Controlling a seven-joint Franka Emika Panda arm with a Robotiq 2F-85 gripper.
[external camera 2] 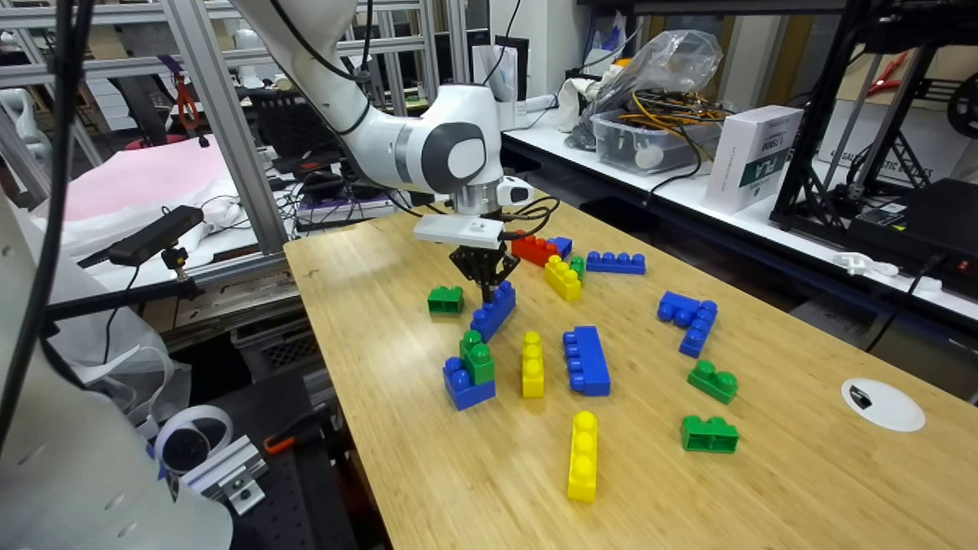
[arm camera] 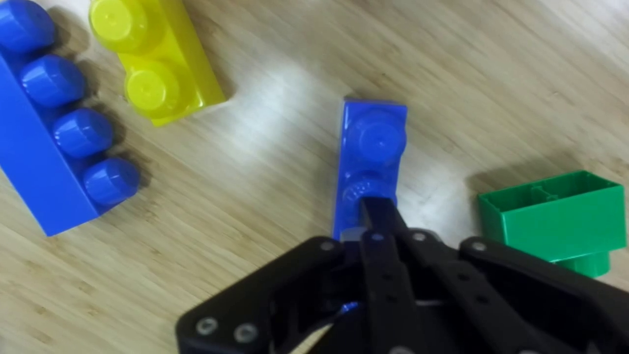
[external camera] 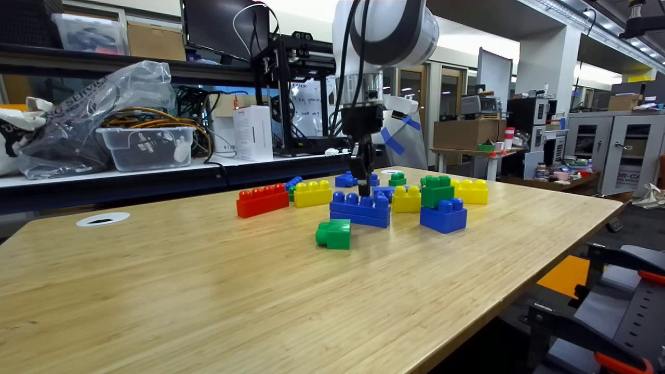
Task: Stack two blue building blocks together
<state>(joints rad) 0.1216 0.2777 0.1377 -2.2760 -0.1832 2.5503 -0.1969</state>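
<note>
Apparently at the pressing step, with closed fingers (arm camera: 381,216) over the upper blue block (external camera: 358,210) atop the lower block (external camera: 359,220), inside the edges of the table (external camera: 208,291); next, push home, then lift.

The wooden bench (external camera: 208,280) bears what looks, from its seam, like a stack of two blue building blocks (external camera: 359,212). Near the stack, a green brick (external camera 2: 445,300) lies on its side. Across the stack from it stands a yellow brick (external camera 2: 532,367), with a side-lying blue brick (external camera 2: 591,363) just beyond. A short blue brick (external camera 2: 468,395) sits near the stack's end, and a second yellow brick (external camera 2: 583,458) stands well apart from the stack. Also well apart from it are two blue bricks (external camera 2: 697,330) at an angle, an upright green brick (external camera 2: 712,383) and a tipped green brick (external camera 2: 709,436). Off the stack's opposite end stand a red brick (external camera: 263,201) and a third yellow brick (external camera: 313,195).
</note>
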